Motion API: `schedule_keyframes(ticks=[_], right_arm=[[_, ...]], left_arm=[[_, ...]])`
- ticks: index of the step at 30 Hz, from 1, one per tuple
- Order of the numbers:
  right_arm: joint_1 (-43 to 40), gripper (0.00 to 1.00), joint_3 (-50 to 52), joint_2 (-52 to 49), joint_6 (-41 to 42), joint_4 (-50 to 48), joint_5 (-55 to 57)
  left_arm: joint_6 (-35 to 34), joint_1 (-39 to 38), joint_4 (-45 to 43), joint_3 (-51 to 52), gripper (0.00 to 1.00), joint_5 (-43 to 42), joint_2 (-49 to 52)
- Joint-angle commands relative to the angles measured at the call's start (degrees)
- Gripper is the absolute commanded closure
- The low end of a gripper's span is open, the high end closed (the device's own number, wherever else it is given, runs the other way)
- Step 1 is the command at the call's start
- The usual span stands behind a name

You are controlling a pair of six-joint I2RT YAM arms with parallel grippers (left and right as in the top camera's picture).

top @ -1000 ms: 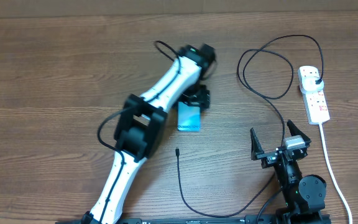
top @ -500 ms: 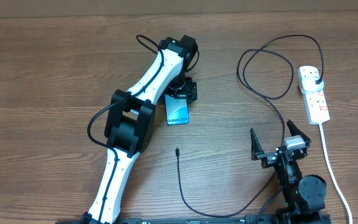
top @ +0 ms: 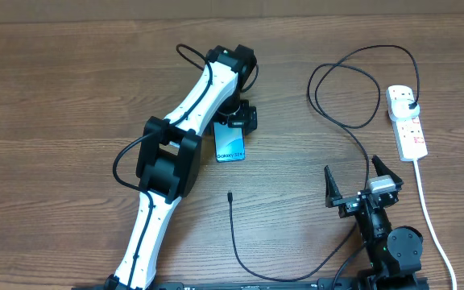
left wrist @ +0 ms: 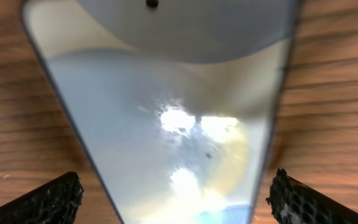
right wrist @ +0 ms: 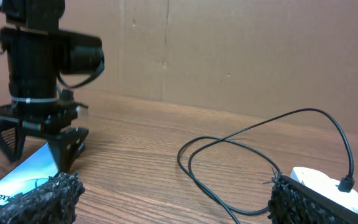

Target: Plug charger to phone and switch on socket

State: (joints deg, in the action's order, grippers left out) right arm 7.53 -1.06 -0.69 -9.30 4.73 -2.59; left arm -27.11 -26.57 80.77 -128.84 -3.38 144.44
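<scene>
Phone-setting step, apparently: left end effector spread astride the phone on the worktop, not gripping; right end effector spread, idle, apart from the socket; next move likely needs a fine pinch on the charger tip, near the phone, then port alignment.

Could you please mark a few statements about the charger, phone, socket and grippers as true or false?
1. The connector tip of the charger is plugged into the phone. False: the tip lies on the table, apart from the phone.
2. The charger's black plug sits in the socket. True.
3. The right gripper grips the charger. False: it is open and empty.
4. The left gripper is open, its fingers on either side of the phone. True.
</scene>
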Motion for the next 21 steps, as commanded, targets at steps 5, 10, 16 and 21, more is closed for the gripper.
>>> schedule_keyframes(ticks=[5, 10, 16, 21], right_arm=[[-0.11, 0.00, 0.61, 0.52, -0.42, -0.13, -0.07], [-0.11, 0.00, 0.61, 0.52, -0.39, -0.11, -0.07], [-0.11, 0.00, 0.61, 0.52, -0.42, -0.11, -0.07], [-0.11, 0.00, 0.61, 0.52, -0.42, -0.13, -0.07]], left_arm=[[-4.48, 0.28, -0.22, -6.27, 0.00, -0.02, -9.55], [-6.36, -0.28, 2.40, -5.95, 0.00, 0.26, -10.64], [-6.78, -2.56, 3.65, 1.92, 0.00, 2.29, -10.64], [-8.70, -3.76, -0.74, 10.19, 0.00, 2.32, -10.64]])
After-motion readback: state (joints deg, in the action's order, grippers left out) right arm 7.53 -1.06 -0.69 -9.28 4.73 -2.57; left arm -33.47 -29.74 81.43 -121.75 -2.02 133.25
